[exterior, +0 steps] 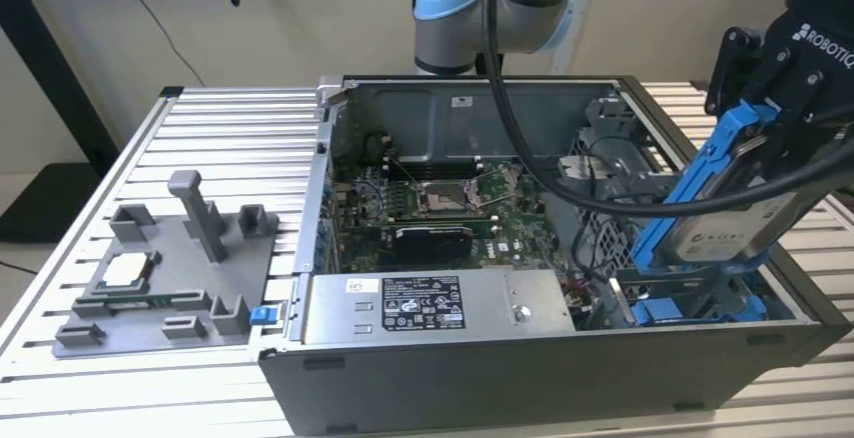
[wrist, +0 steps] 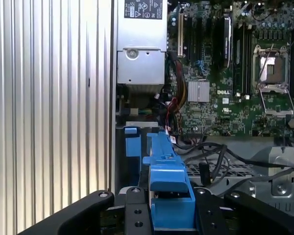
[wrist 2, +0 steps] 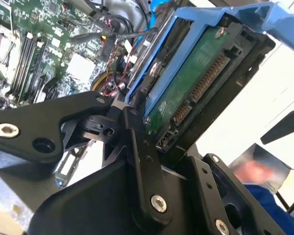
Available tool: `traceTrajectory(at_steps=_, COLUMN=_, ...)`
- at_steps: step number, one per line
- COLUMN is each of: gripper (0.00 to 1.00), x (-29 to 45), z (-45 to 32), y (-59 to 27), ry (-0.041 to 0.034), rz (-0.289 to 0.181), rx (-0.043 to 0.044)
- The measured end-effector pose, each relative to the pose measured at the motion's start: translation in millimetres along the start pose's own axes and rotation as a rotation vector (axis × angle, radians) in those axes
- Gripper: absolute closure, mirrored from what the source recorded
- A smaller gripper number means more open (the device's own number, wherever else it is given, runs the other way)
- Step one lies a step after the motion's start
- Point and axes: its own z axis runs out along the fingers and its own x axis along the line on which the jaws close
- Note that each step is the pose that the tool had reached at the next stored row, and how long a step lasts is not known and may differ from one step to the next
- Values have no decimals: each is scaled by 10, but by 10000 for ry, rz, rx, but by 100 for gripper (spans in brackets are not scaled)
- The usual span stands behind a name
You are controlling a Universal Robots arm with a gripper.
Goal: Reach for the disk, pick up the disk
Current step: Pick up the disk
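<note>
Disk (exterior: 727, 233) in its blue bracket (exterior: 707, 173) hangs tilted, pinched by the gripper (exterior: 781, 123), lifted above the computer case (exterior: 534, 378) at 3 o'clock in the exterior view. Pickup looks done.

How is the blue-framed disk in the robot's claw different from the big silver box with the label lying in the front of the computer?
The disk is held tilted on edge by the gripper, lifted partly out of the case; the silver box lies flat inside the case. The disk has a blue bracket around it; the box is bare metal. The disk looks clearly smaller than the box. Both are silver-grey with a printed label.
</note>
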Motion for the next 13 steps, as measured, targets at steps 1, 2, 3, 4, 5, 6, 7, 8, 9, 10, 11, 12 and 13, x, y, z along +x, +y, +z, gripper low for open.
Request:
traceTrajectory(at_steps=1, gripper=100, x=0, z=4, y=-10, ry=-4, rz=-2, rx=2)
traceTrajectory(at_steps=2, gripper=100, x=0, z=4, y=-11, ry=-4, rz=-2, rx=3)
traceTrajectory(at_steps=3, gripper=100, x=0, z=5, y=-11, ry=-4, rz=-2, rx=2)
traceTrajectory(at_steps=4, gripper=100, x=0, z=5, y=-11, ry=-4, rz=-1, rx=2)
traceTrajectory(at_steps=5, gripper=100, x=0, z=5, y=-12, ry=-5, rz=-2, rx=2)
traceTrajectory(at_steps=6, gripper=100, x=0, z=5, y=-13, ry=-5, rz=-3, rx=2)
traceTrajectory(at_steps=7, gripper=100, x=0, z=5, y=-13, ry=-5, rz=-3, rx=1)
traceTrajectory(at_steps=8, gripper=100, x=0, z=5, y=-13, ry=-5, rz=-3, rx=2)
traceTrajectory(at_steps=9, gripper=100, x=0, z=5, y=-13, ry=-6, rz=-2, rx=2)
traceTrajectory(at_steps=10, gripper=100, x=0, z=5, y=-13, ry=-5, rz=-2, rx=2)
traceTrajectory(at_steps=11, gripper=100, x=0, z=5, y=-13, ry=-6, rz=-3, rx=2)
traceTrajectory(at_steps=12, gripper=100, x=0, z=5, y=-14, ry=-5, rz=-3, rx=2)
traceTrajectory(at_steps=13, gripper=100, x=0, z=5, y=-14, ry=-6, rz=-3, rx=2)
